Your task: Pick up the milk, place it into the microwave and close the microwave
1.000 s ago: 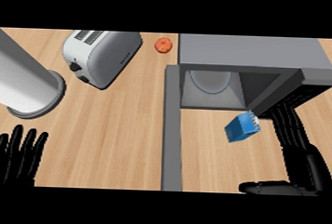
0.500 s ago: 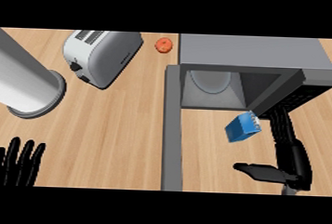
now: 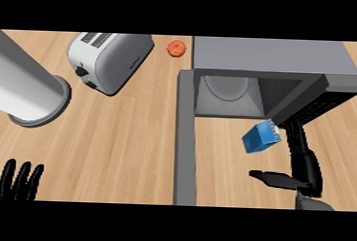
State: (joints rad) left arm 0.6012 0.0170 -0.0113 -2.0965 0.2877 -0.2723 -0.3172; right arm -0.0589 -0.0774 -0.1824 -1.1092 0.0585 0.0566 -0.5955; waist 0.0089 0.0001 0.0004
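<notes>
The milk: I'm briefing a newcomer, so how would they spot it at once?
Find the grey microwave at the counter's far right, door open. Just in front of its opening sits the milk, beside the right hand. It is the only blue thing there, a small tilted carton.

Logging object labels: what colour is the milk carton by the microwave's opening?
Blue; the small blue milk carton shows best in the head view.

Even, bright light falls on the wooden table [image 3: 122,140], with no glare. Shadows are faint. The microwave [image 3: 272,60] cavity at one o'clock is dimmer inside. Edges look crisp throughout.
</notes>
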